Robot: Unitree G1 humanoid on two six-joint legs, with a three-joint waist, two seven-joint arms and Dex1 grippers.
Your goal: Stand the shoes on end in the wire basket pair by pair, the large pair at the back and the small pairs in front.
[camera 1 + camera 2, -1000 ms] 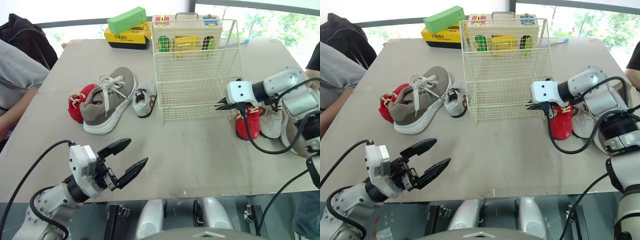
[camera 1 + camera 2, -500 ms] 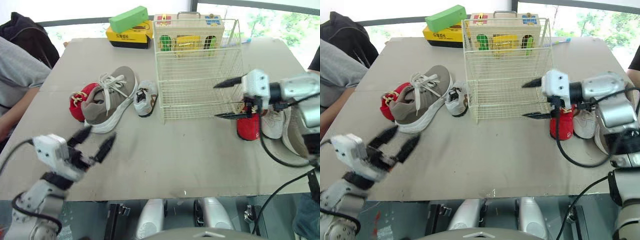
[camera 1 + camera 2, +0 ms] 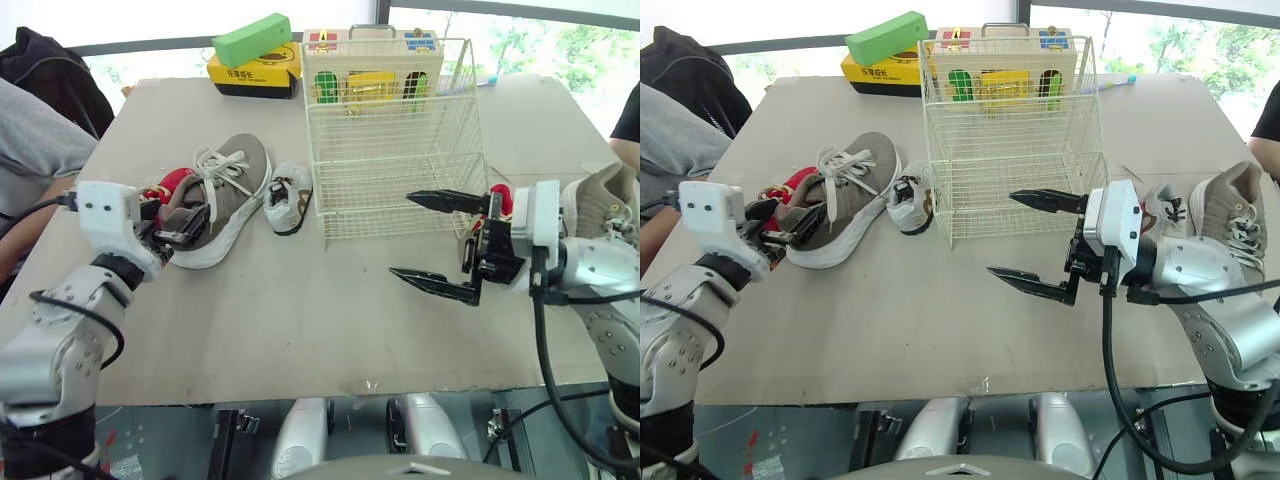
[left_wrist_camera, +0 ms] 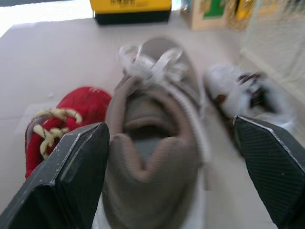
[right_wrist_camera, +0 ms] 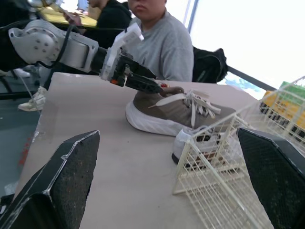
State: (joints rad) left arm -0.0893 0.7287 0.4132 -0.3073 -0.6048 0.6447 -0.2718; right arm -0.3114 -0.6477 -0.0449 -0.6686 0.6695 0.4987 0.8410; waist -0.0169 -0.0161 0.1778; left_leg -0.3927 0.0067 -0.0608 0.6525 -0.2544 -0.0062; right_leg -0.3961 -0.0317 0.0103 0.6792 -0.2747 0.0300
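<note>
- Shoes lie on the worktop (image 3: pixel 300 320) outside the wire basket (image 3: pixel 395 150), which stands upright near the middle of the far edge. In the left eye view, a large grey shoe (image 3: pixel 228 190) lies toward the left edge. A small red shoe (image 3: pixel 172 182) is just beside it on the edge side, and a small white shoe (image 3: pixel 288 195) lies between it and the basket.
- In the same view the left gripper (image 3: pixel 195 225) is at the grey shoe's heel.
- In the right eye view, the right gripper (image 3: pixel 1001 233) hovers in front of the basket's right corner, its fingers spread wide and holding nothing. Behind it, by the right edge, are a second large grey shoe (image 3: pixel 1230 205) and a second white shoe (image 3: pixel 1162 208).
- A green block (image 3: pixel 886 36) sits on a yellow box (image 3: pixel 880 68) at the far edge, left of the basket.
- In the left wrist view, the fingers (image 4: pixel 71 176) stand wide apart, one on either side of the grey shoe's heel and not closed on it. The red shoe is beside one finger and the white shoe beyond the other.
- In the right wrist view, that gripper's own fingers (image 5: pixel 62 181) are wide apart. Across the worktop the left gripper meets the grey shoe's heel, and a person in a grey top (image 5: pixel 162 47) sits behind it.
</note>
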